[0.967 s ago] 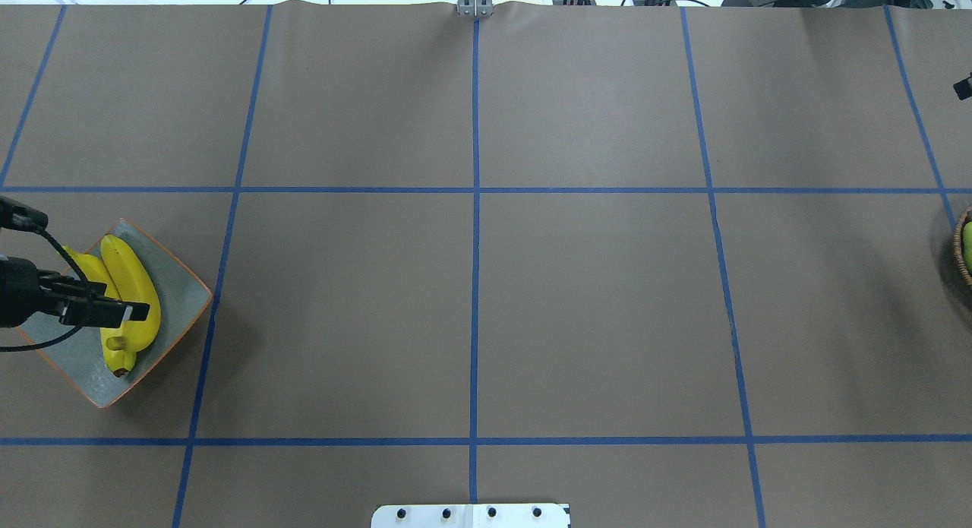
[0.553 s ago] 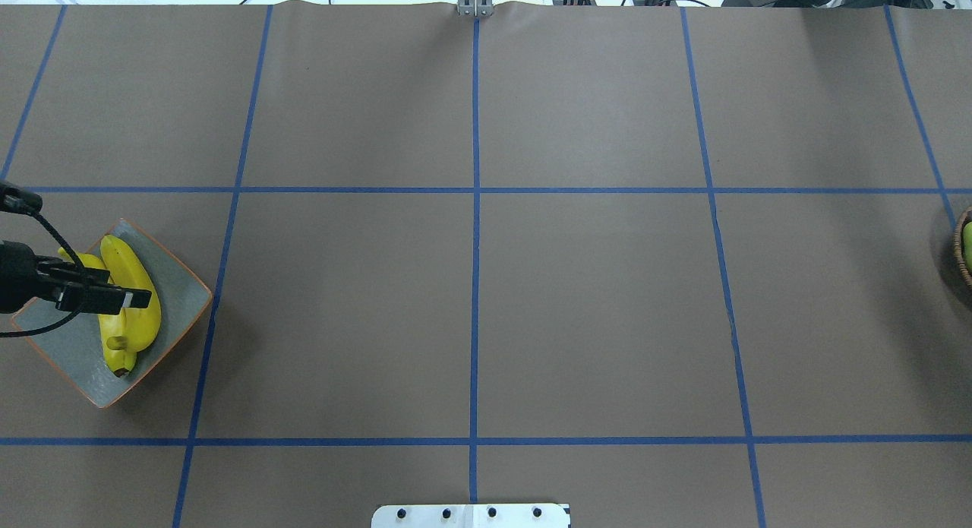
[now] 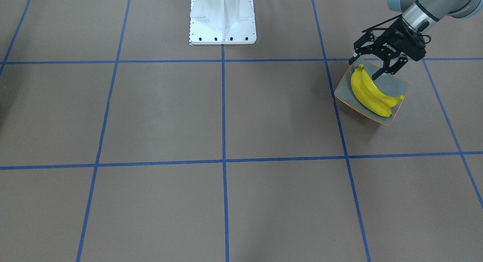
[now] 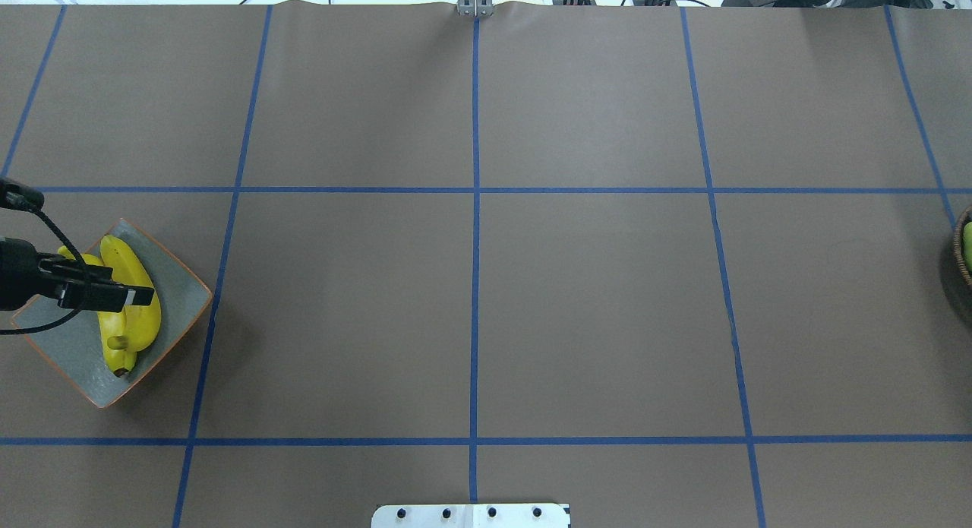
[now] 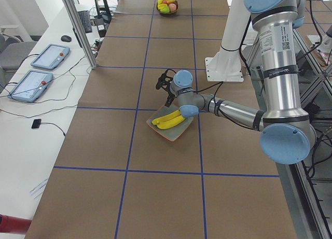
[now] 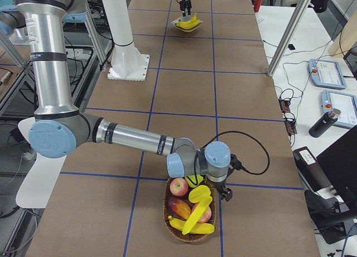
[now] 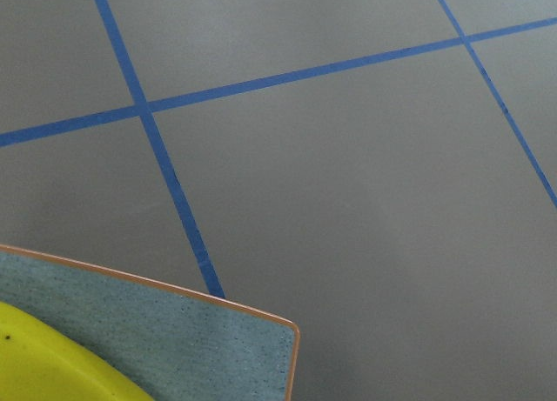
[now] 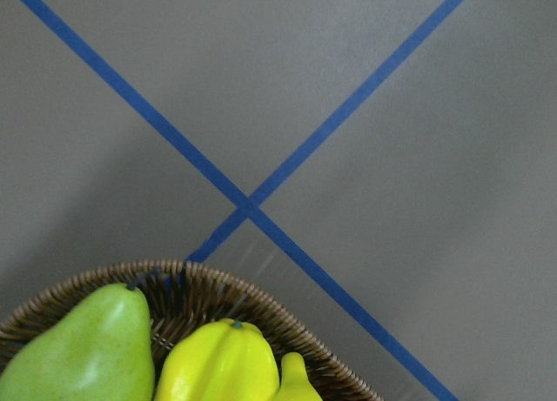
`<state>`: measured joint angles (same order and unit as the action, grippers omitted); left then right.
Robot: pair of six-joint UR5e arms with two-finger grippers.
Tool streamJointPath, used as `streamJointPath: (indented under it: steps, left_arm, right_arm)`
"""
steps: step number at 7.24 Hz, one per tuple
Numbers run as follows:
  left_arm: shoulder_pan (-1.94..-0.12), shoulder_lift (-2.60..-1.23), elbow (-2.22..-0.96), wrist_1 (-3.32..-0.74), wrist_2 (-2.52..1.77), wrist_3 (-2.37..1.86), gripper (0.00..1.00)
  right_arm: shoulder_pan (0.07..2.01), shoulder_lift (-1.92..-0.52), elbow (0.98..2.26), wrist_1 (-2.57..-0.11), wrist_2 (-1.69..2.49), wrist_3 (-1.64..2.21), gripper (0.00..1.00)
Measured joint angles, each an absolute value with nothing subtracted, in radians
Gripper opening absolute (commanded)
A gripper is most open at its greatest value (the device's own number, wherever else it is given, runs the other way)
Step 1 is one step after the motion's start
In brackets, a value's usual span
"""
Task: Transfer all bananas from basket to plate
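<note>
Two bananas (image 3: pixel 371 92) lie side by side on the plate (image 3: pixel 394 85), which sits on the bench (image 4: pixel 592 308) at the robot's left end. The left gripper (image 3: pixel 364 69) hovers over the plate's corner by the stems, jaws wide and holding nothing. More bananas (image 6: pixel 195 221) lie in the basket (image 6: pixel 165 209) at the far right end, mixed with apples (image 6: pixel 178 186) and a pear (image 8: pixel 91 353). The right gripper (image 6: pixel 225 191) hangs at the basket's rim; its jaws stand wide open.

The step is probably keeping the left arm still above the plate while the right arm goes for the next banana. No need to lift straight up, because a sideways swing would clear the stems and leave the fruit on the shallow dish. At the basket, grip a banana across its middle and avoid the round fruit.
</note>
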<state>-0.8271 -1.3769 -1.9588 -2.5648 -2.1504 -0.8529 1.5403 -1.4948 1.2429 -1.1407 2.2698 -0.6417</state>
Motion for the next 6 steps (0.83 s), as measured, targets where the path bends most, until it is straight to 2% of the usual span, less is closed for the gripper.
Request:
streamJointPath:
  steps: [1, 2, 4, 6]
  left_arm:
    - [-0.827, -1.379, -1.959, -2.565, -2.15, -0.853, 1.0]
    - [-0.827, -1.381, -1.959, -2.565, -2.15, -0.853, 1.0]
    - [-0.828, -1.385, -1.959, -2.565, -2.148, -0.853, 1.0]
    - [-0.828, -1.386, -1.959, -2.565, -2.145, -0.853, 1.0]
  right_arm:
    - [1.541, -1.503, 1.209, -1.118, 2.27, -0.661, 1.0]
    - [1.541, -1.511, 1.196, -1.111, 2.271, -0.668, 0.74]
    - [1.542, -1.52, 1.193, -1.108, 2.266, -0.677, 0.02]
    - [1.543, -1.523, 1.202, -1.108, 2.263, -0.679, 0.0]
